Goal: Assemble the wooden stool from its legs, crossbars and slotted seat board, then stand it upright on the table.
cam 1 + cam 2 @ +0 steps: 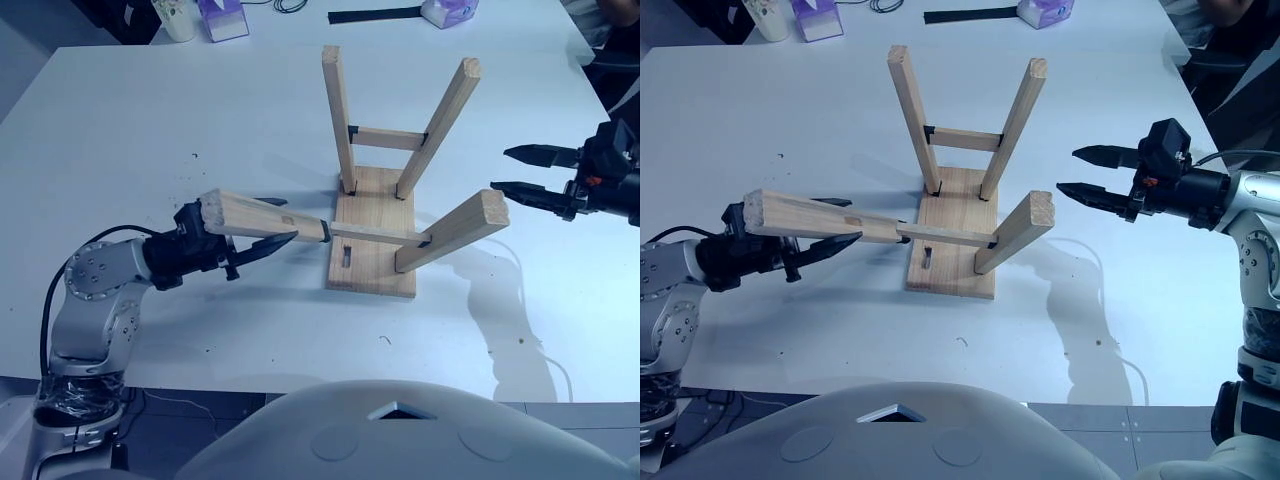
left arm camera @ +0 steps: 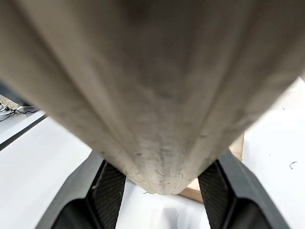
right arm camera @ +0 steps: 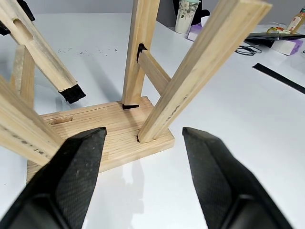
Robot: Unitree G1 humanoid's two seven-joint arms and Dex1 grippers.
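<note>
Our left gripper holds a single leg tilted over the seat board; right gripper wide open. Next, we judge: lower it into the empty slot.

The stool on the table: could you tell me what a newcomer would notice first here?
An upright leg frame stands slotted into the far end of the flat seat board. The left tool grips a single loose leg, held tilted on its side over the board's near end, not seated. The right tool hangs open beside the seated near right leg.
</note>
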